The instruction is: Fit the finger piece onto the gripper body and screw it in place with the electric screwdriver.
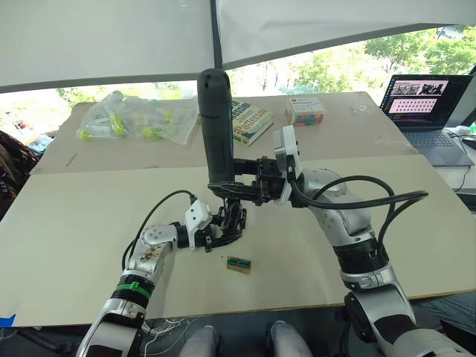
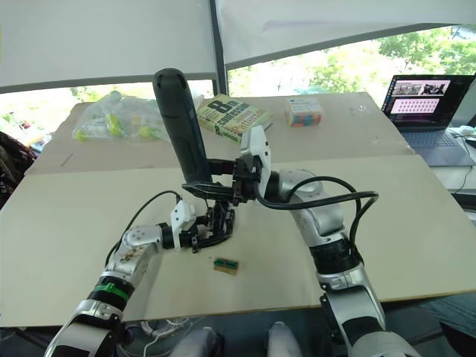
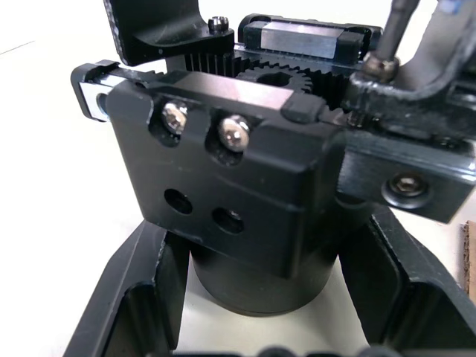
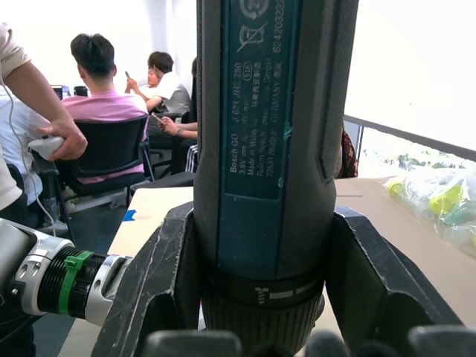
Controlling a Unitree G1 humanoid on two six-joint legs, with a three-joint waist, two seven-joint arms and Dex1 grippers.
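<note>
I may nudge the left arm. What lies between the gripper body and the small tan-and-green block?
Bare tabletop, in the left eye view, between gripper body and tan-and-green block.

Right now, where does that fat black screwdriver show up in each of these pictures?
Left eye view: the electric screwdriver stands upright at centre, in the right hand.
Right eye view: left of centre, leaning slightly.
Left wrist view: its metal bit at the gripper body.
Right wrist view: barrel up close.
Shared landmark: the beige table.

electric screwdriver bit: tip hidden | gripper body: base hidden
</note>
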